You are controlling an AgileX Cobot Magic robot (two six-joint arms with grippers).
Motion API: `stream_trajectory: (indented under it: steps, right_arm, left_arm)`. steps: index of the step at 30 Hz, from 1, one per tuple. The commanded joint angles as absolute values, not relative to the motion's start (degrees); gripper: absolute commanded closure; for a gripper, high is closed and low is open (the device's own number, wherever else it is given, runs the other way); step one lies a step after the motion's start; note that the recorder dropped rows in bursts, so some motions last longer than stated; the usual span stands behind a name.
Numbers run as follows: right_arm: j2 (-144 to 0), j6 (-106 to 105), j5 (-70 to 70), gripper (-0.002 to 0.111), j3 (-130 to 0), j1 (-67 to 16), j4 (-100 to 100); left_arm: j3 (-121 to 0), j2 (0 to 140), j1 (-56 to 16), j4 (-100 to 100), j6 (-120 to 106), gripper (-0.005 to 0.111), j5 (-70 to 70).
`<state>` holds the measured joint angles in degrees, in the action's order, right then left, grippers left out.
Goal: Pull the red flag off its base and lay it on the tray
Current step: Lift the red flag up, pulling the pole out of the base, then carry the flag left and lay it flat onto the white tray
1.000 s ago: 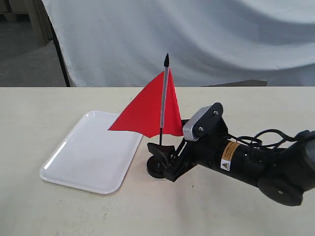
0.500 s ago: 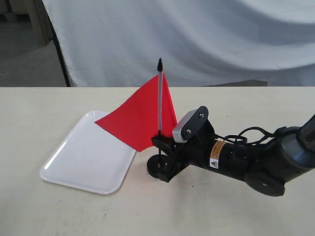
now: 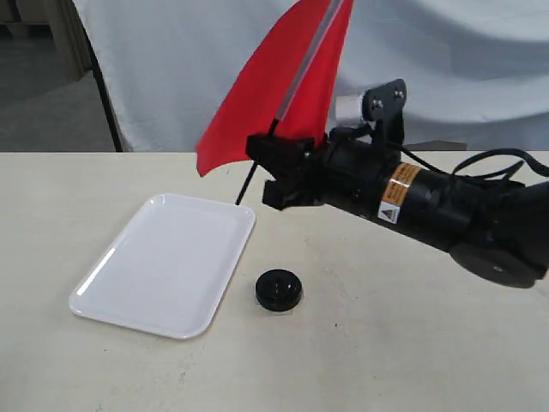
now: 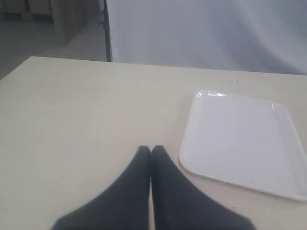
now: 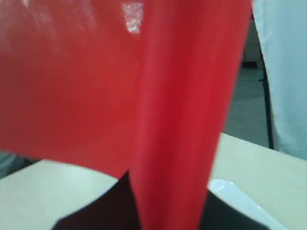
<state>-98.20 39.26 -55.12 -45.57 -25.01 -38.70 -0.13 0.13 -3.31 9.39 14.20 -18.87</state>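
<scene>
Since last frame, right hand (image 3: 271, 167) (closed tight on it) has raised red flag (image 3: 274, 77) clear of base (image 3: 278, 289), now tilted in air near far corner of tray (image 3: 163, 266); base sits alone on tabletop (image 3: 386, 343) just beside tray.

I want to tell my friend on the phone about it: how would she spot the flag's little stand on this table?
Start at the pale table and find the white tray lying on it. Just right of the tray's near corner in the exterior view sits the base, close to the tray but not touching it. It is a small, round, glossy black puck, unlike the much larger flat white rectangle beside it.
</scene>
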Motion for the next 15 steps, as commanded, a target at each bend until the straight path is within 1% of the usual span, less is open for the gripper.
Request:
stream_trajectory:
  steps: [1,2,7,12,15]
  right_arm:
    - [-103.6,52.2,-39.9,0.109,-55.0,-31.6,-40.1]
    - [-107.0,55.5,-37.8,0.109,-58.6,-33.9,-40.1]
    - [-121.4,68.9,-37.5,0.109,-69.3,-39.9,-39.8]
    - [-128.3,74.4,-37.4,0.109,-73.7,-40.7,-38.8]
    - [-130.5,74.6,-35.5,0.109,-74.6,-40.7,-34.5]
  left_arm:
    - [0.0,0.0,-3.3,9.1,13.9,0.107,-18.5]
    - [0.0,0.0,-3.3,9.1,13.9,0.107,-18.5]
    - [0.0,0.0,-3.3,9.1,13.9,0.107,-18.5]
    - [0.0,0.0,-3.3,9.1,13.9,0.107,-18.5]
    - [0.0,0.0,-3.3,9.1,13.9,0.107,-18.5]
